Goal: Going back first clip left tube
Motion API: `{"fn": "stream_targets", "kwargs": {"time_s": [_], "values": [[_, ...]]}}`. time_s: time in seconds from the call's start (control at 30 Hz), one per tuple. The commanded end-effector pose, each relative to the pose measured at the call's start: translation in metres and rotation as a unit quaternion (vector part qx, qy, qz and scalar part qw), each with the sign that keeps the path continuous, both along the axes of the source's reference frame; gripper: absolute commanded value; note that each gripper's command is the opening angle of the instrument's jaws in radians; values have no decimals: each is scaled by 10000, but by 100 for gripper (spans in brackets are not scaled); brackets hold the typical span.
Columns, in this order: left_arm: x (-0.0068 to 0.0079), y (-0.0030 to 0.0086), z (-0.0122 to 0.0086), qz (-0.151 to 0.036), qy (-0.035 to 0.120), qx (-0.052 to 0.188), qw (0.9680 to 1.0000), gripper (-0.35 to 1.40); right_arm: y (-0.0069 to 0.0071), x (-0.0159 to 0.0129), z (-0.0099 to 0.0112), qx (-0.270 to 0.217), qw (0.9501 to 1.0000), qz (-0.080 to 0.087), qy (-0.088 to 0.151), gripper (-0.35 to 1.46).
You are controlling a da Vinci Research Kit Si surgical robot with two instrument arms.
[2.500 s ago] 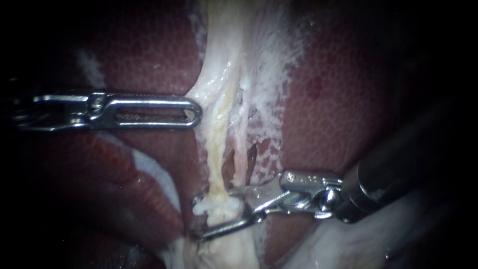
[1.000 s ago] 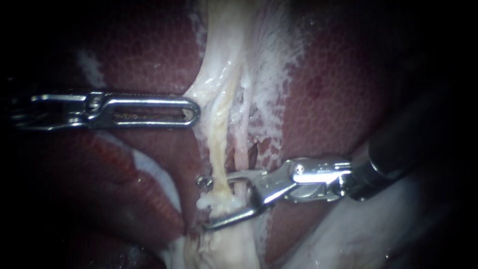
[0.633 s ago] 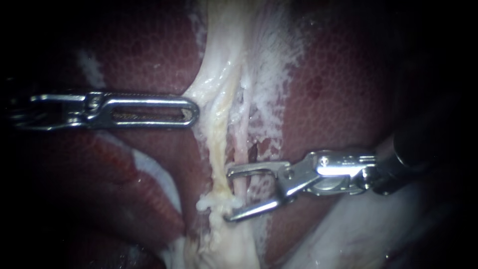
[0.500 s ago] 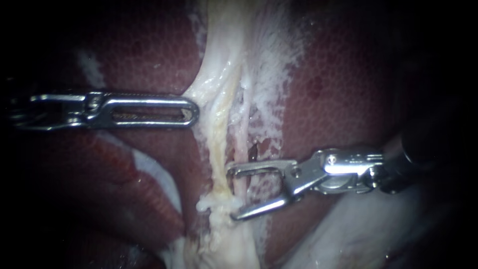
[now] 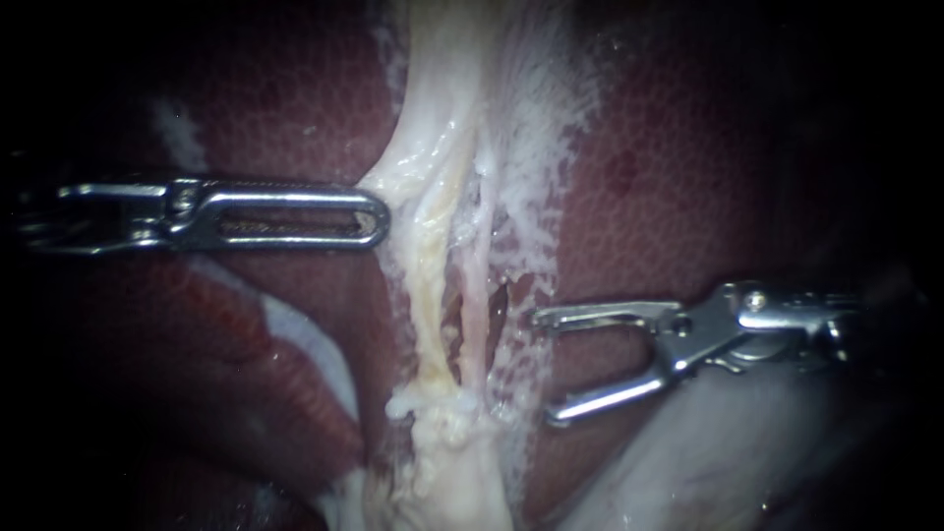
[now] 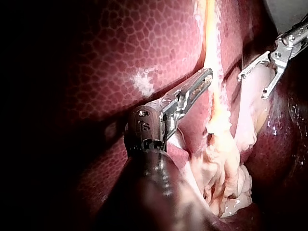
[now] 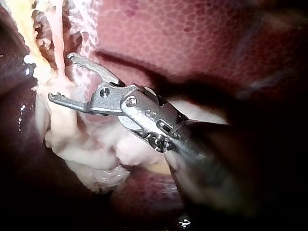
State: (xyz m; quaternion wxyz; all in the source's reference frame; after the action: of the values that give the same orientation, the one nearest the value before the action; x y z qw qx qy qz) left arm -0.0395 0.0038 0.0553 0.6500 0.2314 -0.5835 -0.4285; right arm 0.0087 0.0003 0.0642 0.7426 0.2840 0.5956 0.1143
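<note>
Two thin strands run down the pale tissue between the liver lobes: a yellowish left tube (image 5: 430, 305) and a pinkish right tube (image 5: 475, 315). A white lumpy band (image 5: 433, 403) crosses them lower down. My right instrument (image 5: 543, 369) has its jaws open and empty, just right of the tubes and apart from them; it also shows in its own view (image 7: 61, 77) and beyond the strands (image 6: 251, 86). My left instrument (image 5: 382, 218) lies level, jaws shut on the edge of the pale tissue (image 5: 413, 187), which tents toward its tip (image 6: 208, 73).
Dark red liver (image 5: 669, 167) lies on both sides of the pale band. A frayed white film (image 5: 536, 147) covers the liver right of the tubes. Pale gallbladder tissue (image 5: 728, 462) bulges under the right instrument's shaft.
My right instrument's open jaws straddled the tubes at the white band, then drew back to the right off them, still open. The left instrument held almost still.
</note>
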Motion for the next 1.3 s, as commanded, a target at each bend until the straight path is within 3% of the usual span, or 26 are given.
{"fn": "stream_targets", "kwargs": {"time_s": [0.03,0.33,1.3], "values": [[0,0,0,1,-2,1,10000,-35,4,-4,-3,-79,10000,5,16,60],[2,0,1,4,-4,1,10000,-35,33,-31,-32,-359,9993,118,-20,60],[3,0,1,7,-5,1,10000,-35,25,-32,-48,-344,9993,135,4,60]]}}
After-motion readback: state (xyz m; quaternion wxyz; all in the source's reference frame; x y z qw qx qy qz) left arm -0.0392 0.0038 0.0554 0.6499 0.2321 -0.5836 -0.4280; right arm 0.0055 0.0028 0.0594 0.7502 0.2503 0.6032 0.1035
